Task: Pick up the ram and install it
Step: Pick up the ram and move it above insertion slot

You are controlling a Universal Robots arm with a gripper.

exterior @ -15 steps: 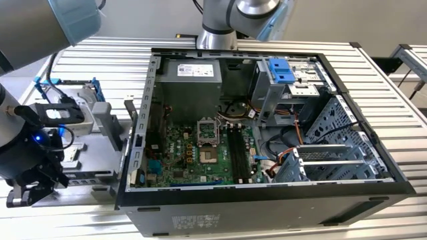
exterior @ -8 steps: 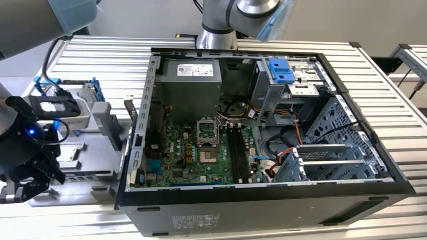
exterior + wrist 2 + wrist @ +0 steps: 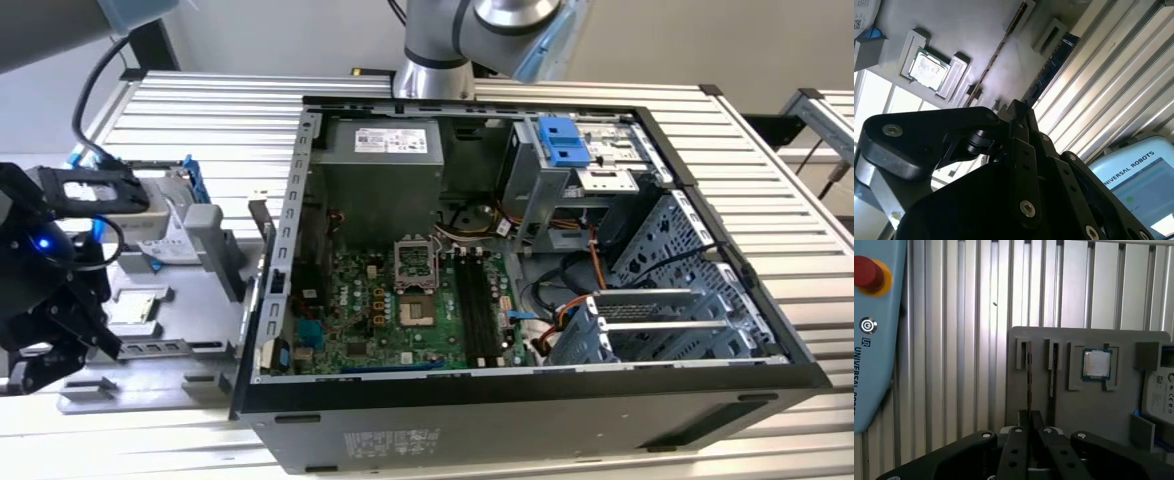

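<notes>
In the first wrist view a grey parts tray (image 3: 1089,405) holds one of two thin sticks standing on edge in slots, and the other is lifted out. The ram (image 3: 1028,382) is the stick that runs straight in between my fingertips, and my gripper (image 3: 1030,419) is shut on its near end. A second stick (image 3: 1052,382) stands beside it. In the second wrist view the held ram (image 3: 1001,47) is the bluish stick leading to the gripper (image 3: 1019,112), with the second stick a thin edge alongside. In the exterior view the gripper (image 3: 47,345) is at the far left, over the tray, away from the motherboard's black slots (image 3: 474,305).
A small square silver chip (image 3: 1097,363) sits in a tray pocket beside the sticks. A hard drive (image 3: 167,235) in a blue frame lies further along. The open computer case (image 3: 534,400) has steep walls. A teach pendant (image 3: 874,335) lies on the ribbed table.
</notes>
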